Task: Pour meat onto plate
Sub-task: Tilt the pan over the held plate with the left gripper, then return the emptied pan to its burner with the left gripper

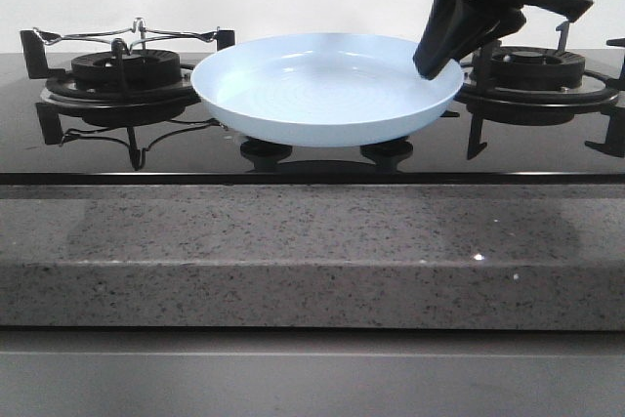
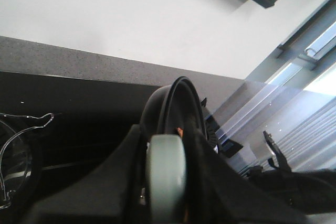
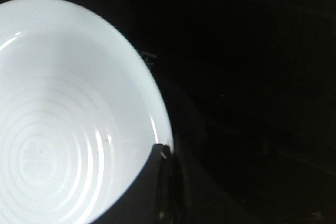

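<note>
The pale-blue plate [image 1: 327,90] sits level over the middle of the black hob, between the two burners, and has nothing on it. My right gripper [image 1: 439,58] is shut on its right rim. In the right wrist view the dark fingers [image 3: 161,156] pinch the rim of the plate [image 3: 63,119]. My left gripper [image 2: 167,182] is out of the front view. In the left wrist view it is shut on the pale grey-green handle [image 2: 166,174] of a black frying pan [image 2: 176,103] seen edge-on. One small orange bit of meat [image 2: 179,131] shows at the pan's edge; the rest is hidden.
A left burner with a wire pot support [image 1: 122,70] and a right burner [image 1: 537,70] flank the plate. Two knobs [image 1: 266,153] lie under it. A speckled grey counter edge [image 1: 293,241] runs along the front. A clear glass shape [image 2: 16,150] shows beside the pan.
</note>
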Action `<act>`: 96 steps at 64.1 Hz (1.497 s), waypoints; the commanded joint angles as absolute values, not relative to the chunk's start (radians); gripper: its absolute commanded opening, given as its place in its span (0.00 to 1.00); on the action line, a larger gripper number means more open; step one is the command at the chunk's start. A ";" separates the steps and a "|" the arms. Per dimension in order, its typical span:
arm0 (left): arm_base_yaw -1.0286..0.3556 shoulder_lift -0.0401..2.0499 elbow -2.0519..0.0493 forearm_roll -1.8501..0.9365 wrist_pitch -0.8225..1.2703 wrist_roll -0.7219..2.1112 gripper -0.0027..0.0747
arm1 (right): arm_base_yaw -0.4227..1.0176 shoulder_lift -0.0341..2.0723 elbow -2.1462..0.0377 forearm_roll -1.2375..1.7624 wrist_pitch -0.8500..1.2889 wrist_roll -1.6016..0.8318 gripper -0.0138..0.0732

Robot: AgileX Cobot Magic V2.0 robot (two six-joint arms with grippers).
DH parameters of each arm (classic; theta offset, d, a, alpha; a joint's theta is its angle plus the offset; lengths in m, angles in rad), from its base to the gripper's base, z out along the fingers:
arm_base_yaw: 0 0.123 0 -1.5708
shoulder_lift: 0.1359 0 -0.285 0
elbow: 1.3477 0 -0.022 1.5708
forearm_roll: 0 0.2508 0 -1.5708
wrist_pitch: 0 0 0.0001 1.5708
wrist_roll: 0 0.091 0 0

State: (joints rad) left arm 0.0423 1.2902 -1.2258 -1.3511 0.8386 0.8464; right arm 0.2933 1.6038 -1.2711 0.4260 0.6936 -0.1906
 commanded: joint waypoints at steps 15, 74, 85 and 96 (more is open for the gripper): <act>-0.233 1.256 -1.255 -1.236 0.583 0.963 0.01 | 0.292 1.555 -1.297 0.449 0.651 -0.202 0.02; -0.645 1.215 -1.255 -0.487 0.182 1.017 0.01 | 0.292 1.555 -1.297 0.449 0.651 -0.202 0.02; -0.645 1.215 -1.255 -0.485 0.179 1.017 0.01 | 0.292 1.555 -1.297 0.449 0.651 -0.202 0.02; -0.645 1.215 -1.255 -0.487 0.179 1.015 0.01 | 0.292 1.555 -1.297 0.449 0.651 -0.202 0.02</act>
State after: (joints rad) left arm -0.6365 1.2532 -1.2213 -0.4736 0.2774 1.0178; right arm 0.2933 1.6038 -1.2711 0.4260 0.6936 -0.1906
